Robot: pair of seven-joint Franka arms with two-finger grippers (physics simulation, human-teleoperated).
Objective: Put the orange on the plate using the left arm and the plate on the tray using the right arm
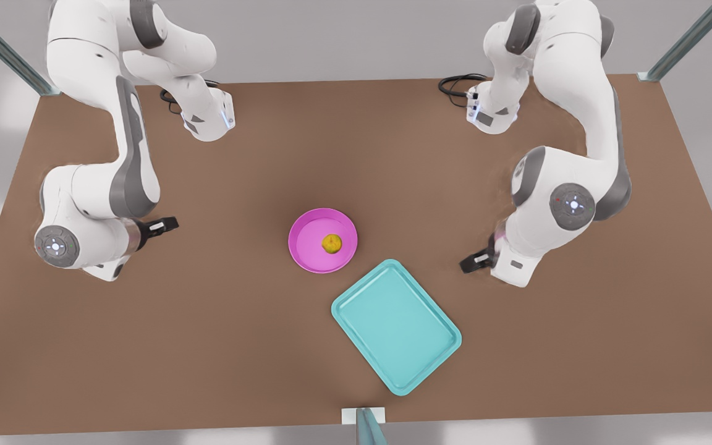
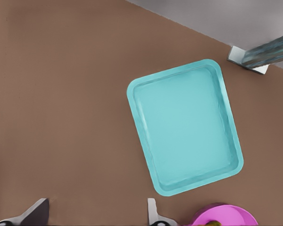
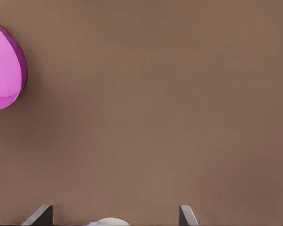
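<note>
The orange rests inside the magenta plate at mid-table. The teal tray lies bare just in front of the plate, toward the front view's right, apart from it. My left gripper hovers at the front view's right, level with the tray's far corner, and is open and holds nothing. Its wrist view shows its fingers spread, with the tray and the plate's edge beyond. My right gripper waits open at the front view's left, and its wrist view catches the plate's rim.
The brown table stretches wide on both sides of the plate and tray. A metal post on a white foot stands at the front edge, near the tray's corner. Cables lie by the arm bases at the back.
</note>
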